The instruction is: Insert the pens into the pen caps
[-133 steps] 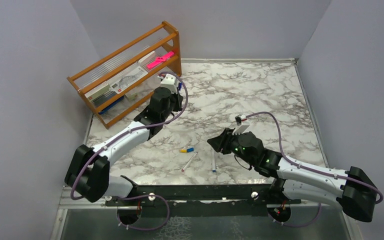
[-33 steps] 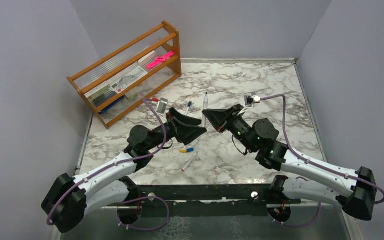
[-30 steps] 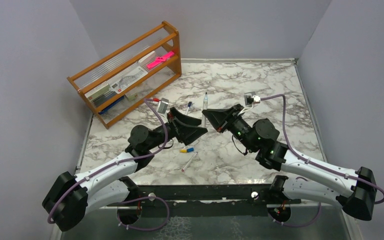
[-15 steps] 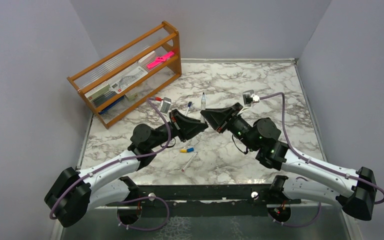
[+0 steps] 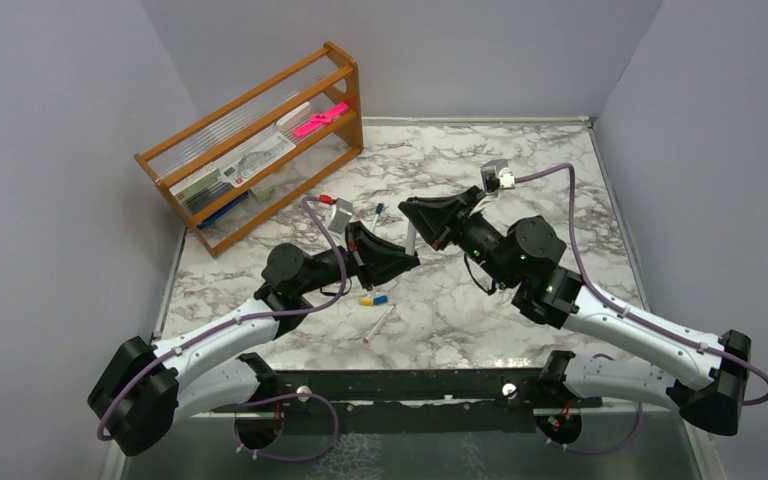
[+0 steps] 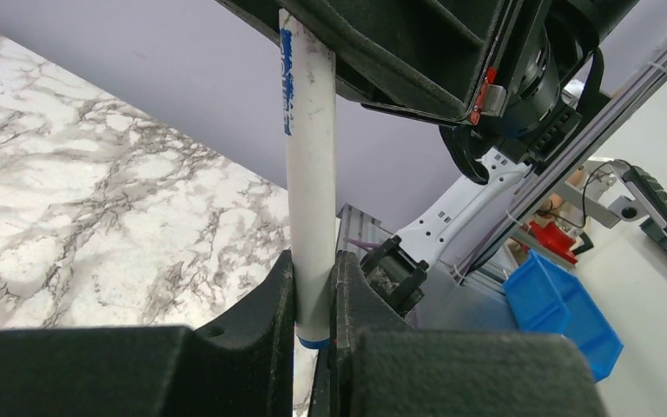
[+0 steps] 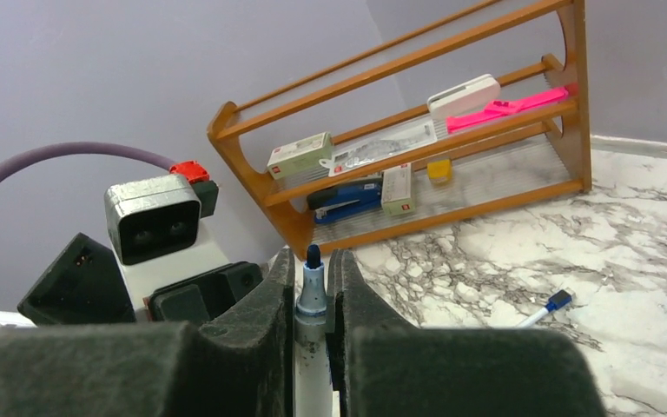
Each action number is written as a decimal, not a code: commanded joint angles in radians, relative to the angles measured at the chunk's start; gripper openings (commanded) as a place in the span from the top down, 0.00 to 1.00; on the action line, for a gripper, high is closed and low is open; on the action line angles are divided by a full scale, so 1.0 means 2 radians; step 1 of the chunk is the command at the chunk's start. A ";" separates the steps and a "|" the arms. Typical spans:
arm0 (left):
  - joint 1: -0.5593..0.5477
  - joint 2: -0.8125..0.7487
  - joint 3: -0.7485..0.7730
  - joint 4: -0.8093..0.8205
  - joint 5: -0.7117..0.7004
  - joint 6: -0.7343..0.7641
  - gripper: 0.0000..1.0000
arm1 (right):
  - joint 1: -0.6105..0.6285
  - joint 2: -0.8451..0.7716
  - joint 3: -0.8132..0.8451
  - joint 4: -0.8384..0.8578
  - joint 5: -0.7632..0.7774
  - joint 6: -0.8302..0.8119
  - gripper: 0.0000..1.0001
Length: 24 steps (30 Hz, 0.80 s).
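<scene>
One white pen [image 5: 410, 241] with blue print is held off the table between both grippers. My left gripper [image 5: 407, 259] is shut on its blue-ringed rear end [image 6: 316, 340]; the barrel [image 6: 309, 174] rises into my right gripper [image 6: 399, 52]. My right gripper [image 5: 418, 222] is shut on the same pen near its bare blue nib [image 7: 313, 259]. A second pen [image 5: 378, 214] with a blue end lies behind them and also shows in the right wrist view [image 7: 545, 307]. A red-tipped pen [image 5: 378, 325] and the blue and yellow-orange caps [image 5: 373, 299] lie in front.
A wooden rack [image 5: 260, 140] with a pink object, a stapler and small boxes stands at the back left, also in the right wrist view [image 7: 417, 165]. Grey walls close in the marble table [image 5: 520, 170]. The left wrist's camera block [image 7: 152, 217] sits close to my right fingers.
My right gripper has turned and brought the pen up to stand between the two grippers. My left gripper has moved in and shut on its lower end.
</scene>
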 commanded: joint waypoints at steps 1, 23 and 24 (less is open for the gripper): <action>-0.002 -0.017 0.017 -0.011 0.015 0.022 0.92 | 0.001 0.006 0.002 -0.016 -0.026 -0.004 0.98; -0.003 -0.010 0.050 -0.015 -0.006 0.027 0.50 | 0.001 -0.031 -0.064 0.062 -0.051 0.053 0.98; -0.003 -0.014 0.046 -0.014 -0.008 0.026 0.49 | 0.001 -0.031 -0.061 0.061 -0.045 0.051 0.98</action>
